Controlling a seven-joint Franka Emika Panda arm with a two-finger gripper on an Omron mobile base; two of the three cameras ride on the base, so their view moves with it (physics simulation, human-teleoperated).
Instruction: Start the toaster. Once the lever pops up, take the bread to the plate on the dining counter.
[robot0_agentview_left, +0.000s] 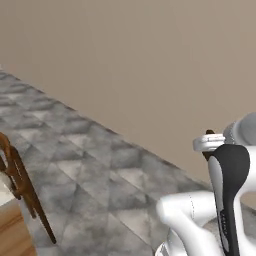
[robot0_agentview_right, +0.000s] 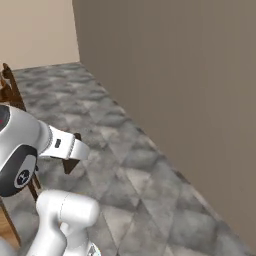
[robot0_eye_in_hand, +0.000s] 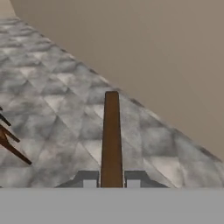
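You're in the carry leg: the toaster step looks done, since the bread (robot0_eye_in_hand: 111, 138) is clamped edge-on between the gripper (robot0_eye_in_hand: 111, 183) fingers, sticking straight out from the hand as a thin dark-brown slice. In the hand view the two fingertips (robot0_eye_in_hand: 89, 180) sit tight against either side of it, so the grip reads as closed on the slice, not empty. In the left base view a sliver of brown pokes up past the white wrist flange, probably the same slice. The base is facing a grey tiled floor (robot0_agentview_left: 90, 165) and a plain beige wall (robot0_agentview_left: 150, 60); no plate and no dining counter ahead of you. Wooden chair legs (robot0_agentview_left: 25, 192) sit at the left edge of the left base view and also at the left in the right base view, with a bit of pale wood surface in the bottom-left corner, too little to tell what it belongs to. My read: the seating side, so the counter is likely off to your left. Next move calls for turning or driving the base until the blue plate comes into frame, keeping the hand level and the grip shut meanwhile. Risk: the slice is held by a thin edge, so a fast swing could twist it loose.
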